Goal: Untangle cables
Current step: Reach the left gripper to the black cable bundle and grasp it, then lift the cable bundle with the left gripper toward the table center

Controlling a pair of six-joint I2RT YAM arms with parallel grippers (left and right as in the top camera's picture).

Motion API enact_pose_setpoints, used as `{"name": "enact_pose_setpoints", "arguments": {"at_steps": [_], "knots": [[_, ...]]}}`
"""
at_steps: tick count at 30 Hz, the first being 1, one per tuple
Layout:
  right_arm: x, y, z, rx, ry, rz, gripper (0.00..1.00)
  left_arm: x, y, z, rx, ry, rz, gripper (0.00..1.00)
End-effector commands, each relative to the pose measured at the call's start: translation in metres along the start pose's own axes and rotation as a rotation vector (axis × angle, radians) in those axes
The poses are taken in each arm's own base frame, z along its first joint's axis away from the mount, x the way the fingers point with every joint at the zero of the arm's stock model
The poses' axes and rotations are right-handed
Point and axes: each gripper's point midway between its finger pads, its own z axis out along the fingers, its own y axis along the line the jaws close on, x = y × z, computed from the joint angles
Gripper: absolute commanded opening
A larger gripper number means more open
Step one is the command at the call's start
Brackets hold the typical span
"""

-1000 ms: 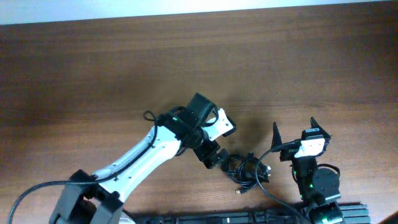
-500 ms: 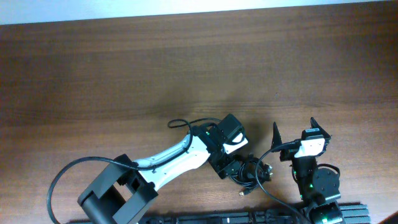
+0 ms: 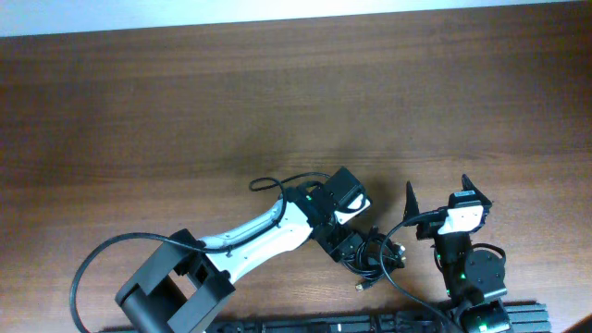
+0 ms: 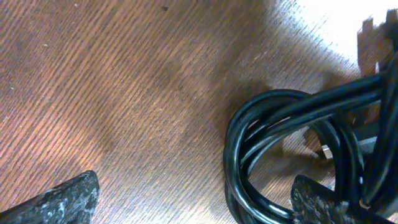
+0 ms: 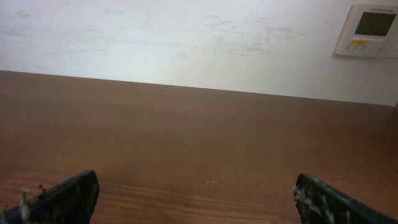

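left gripper point(image 4: 196, 196), jaws wide, hangs over the cables point(image 4: 280, 118) on the worktop point(image 4: 124, 74), likely to pinch a loop. right gripper point(image 5: 199, 199) sits open, well apart.

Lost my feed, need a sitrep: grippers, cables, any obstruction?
Left gripper open, low over the cables. Right gripper open, off to the side, holding nothing. Cables in one tangled bundle. Nothing in the way.
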Motion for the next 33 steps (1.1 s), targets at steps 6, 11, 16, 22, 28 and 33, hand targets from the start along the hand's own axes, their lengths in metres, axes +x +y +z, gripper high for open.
{"name": "enact_pose_setpoints", "arguments": {"at_steps": [6, 11, 16, 22, 28, 33], "knots": [[0.002, -0.004, 0.000, 0.020, 0.005, 0.000, 0.99, 0.010, 0.016, 0.030, -0.087, 0.070, -0.024, 0.99], [0.002, -0.004, 0.000, 0.020, 0.005, 0.000, 0.99, 0.010, 0.043, 0.027, -0.233, 0.070, -0.025, 0.99], [0.002, -0.004, 0.000, 0.020, 0.005, 0.000, 0.99, -0.009, 0.088, 0.020, -0.316, -0.026, -0.117, 0.89], [0.002, -0.004, 0.000, 0.020, 0.005, 0.000, 0.99, -0.016, 0.124, 0.014, -0.342, -0.083, -0.206, 0.26], [0.002, -0.004, 0.000, 0.020, 0.005, 0.000, 0.99, -0.026, 0.127, 0.010, -0.336, -0.128, -0.217, 0.00], [0.002, -0.004, 0.000, 0.020, 0.005, 0.000, 0.99, -0.078, 0.127, -0.058, -0.353, -0.338, -0.217, 0.00]]}}
